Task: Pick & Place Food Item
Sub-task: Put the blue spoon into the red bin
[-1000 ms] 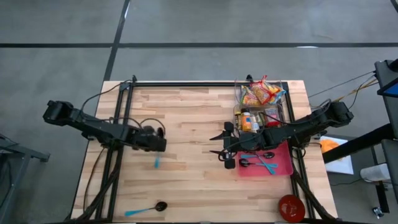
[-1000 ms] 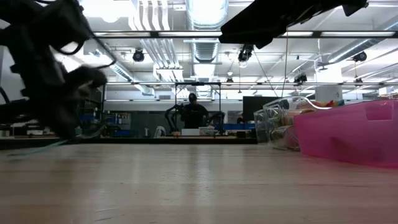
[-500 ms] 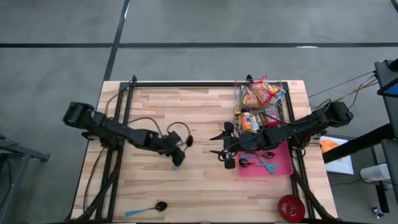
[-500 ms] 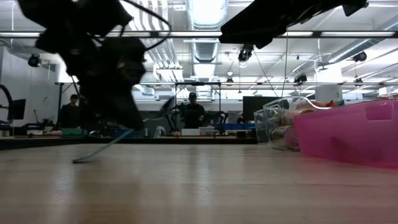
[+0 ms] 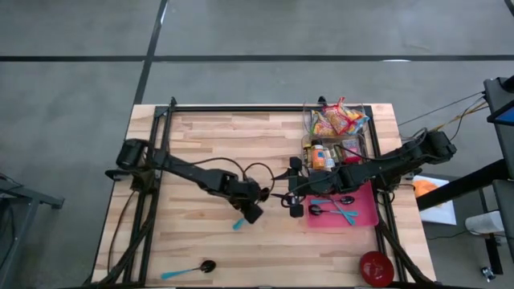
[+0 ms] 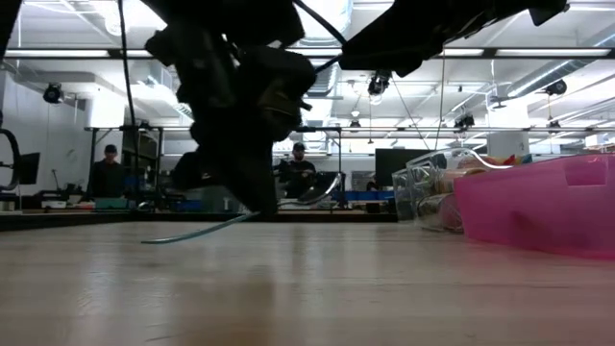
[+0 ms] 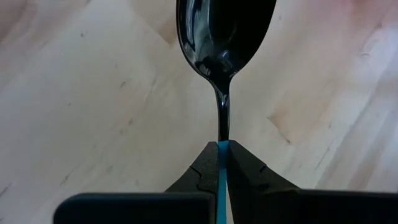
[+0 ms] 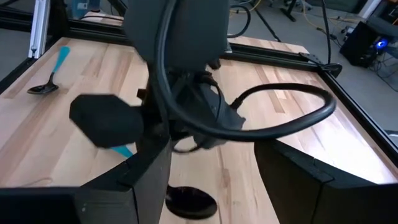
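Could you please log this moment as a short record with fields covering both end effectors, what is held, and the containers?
left end effector: shut on the blue-handled black spoon, mid-table
right end effector: open, empty, beside the pink tray
second blue-handled spoon: lying near the table's front edge
clear bin of snack packets: behind the pink tray
red round lid: front right corner

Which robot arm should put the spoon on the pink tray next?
The right one, probably. The left gripper is already shut on the spoon by its blue handle, near the pink tray. The right gripper hangs open, holding nothing.
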